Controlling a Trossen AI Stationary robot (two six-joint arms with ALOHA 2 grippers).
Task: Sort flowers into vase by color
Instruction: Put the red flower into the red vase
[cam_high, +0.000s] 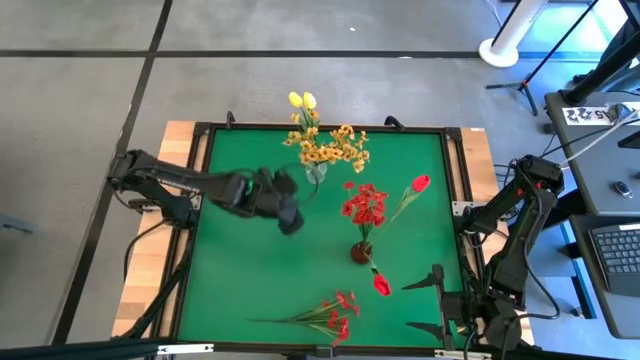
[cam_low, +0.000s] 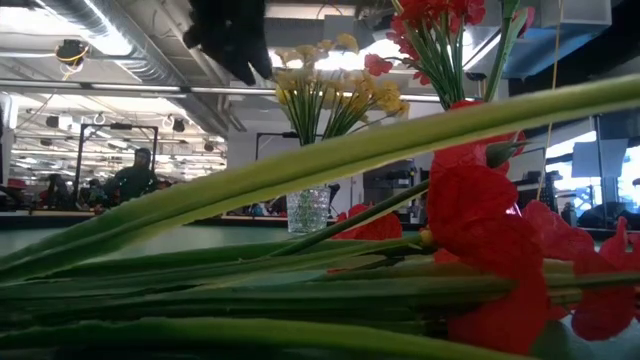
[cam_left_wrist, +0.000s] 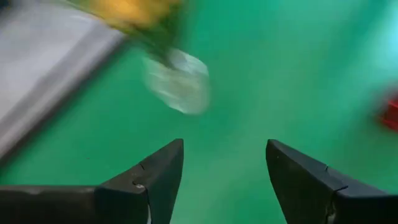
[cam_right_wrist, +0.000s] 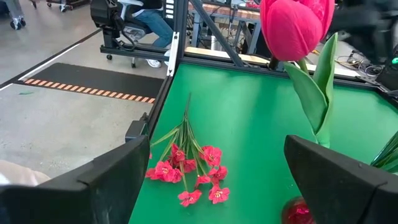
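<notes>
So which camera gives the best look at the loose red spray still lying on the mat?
The right wrist view: the red spray lies unobstructed, blooms and stems clear. The high view shows it small; the low view only close-up stems and blooms; the left wrist view misses it.

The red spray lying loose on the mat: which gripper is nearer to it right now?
Right. The right gripper sits by the mat's edge, just beside the red spray. The left gripper hovers empty by the clear vase, farther off.

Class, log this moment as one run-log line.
left gripper: open, empty, near clear vase | right gripper: open, waiting | red spray: on mat
</notes>
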